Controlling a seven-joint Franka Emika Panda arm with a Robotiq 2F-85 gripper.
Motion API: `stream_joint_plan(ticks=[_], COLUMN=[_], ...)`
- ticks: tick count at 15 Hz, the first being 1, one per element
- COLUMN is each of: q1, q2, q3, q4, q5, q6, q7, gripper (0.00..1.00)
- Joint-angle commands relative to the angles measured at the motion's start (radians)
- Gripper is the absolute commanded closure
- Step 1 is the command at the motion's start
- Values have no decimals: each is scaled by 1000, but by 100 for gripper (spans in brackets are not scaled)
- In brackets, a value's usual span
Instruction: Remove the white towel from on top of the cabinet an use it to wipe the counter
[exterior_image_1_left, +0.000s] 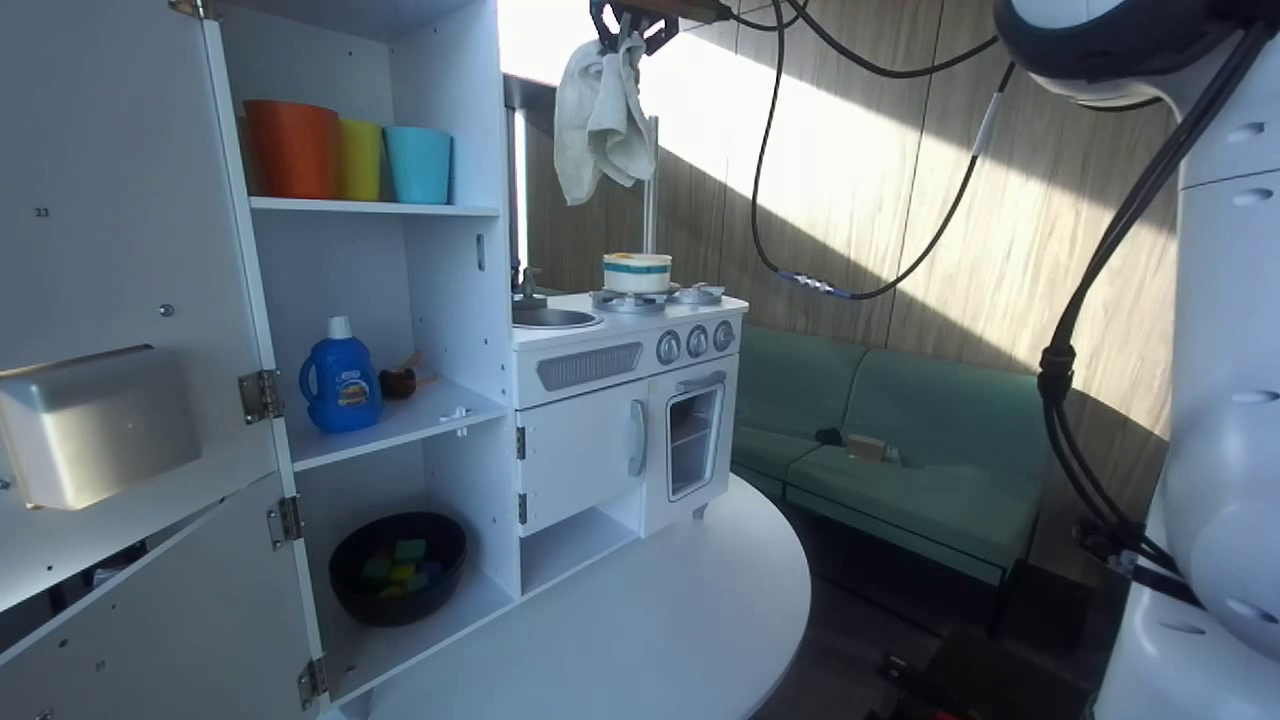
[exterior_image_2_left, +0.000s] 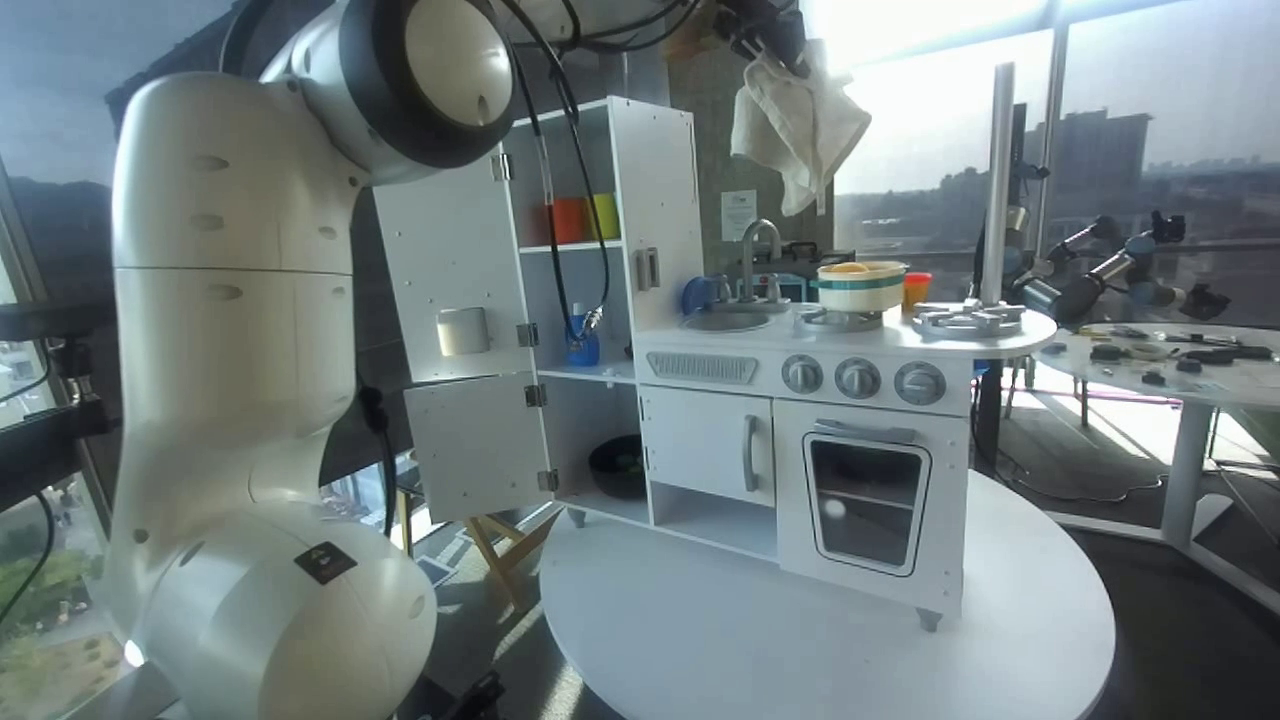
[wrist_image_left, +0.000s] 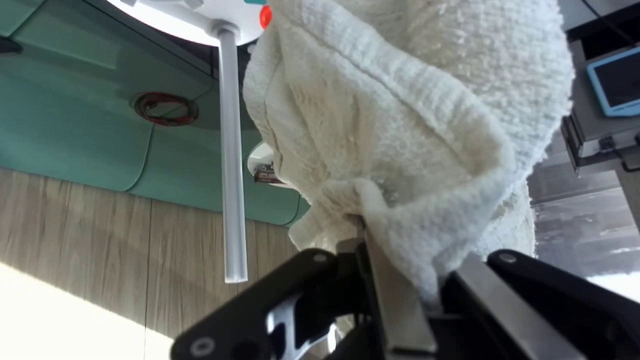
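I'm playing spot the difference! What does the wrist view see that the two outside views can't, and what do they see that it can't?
Only the wrist view shows the coiled reddish cable lying on the green sofa.

Only the exterior views show the blue detergent bottle, the black bowl and the oven door.

All share the white towel gripped in the hand and the pole standing at the counter. The green sofa also appears in an exterior view.
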Motion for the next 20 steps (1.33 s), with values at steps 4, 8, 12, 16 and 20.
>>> stream_joint_plan(ticks=[4,8,12,16,20], q1=[74,137,194,221,207], q2=[130,182,200,200,213], q3=[5,8,35,98,167], q4=[330,447,493,487,470], q5=[-60,-96,-77,-32,55], q6=[27,51,117,192,258], q7=[124,119,58,-47,-152], gripper=[86,85,85,85,85])
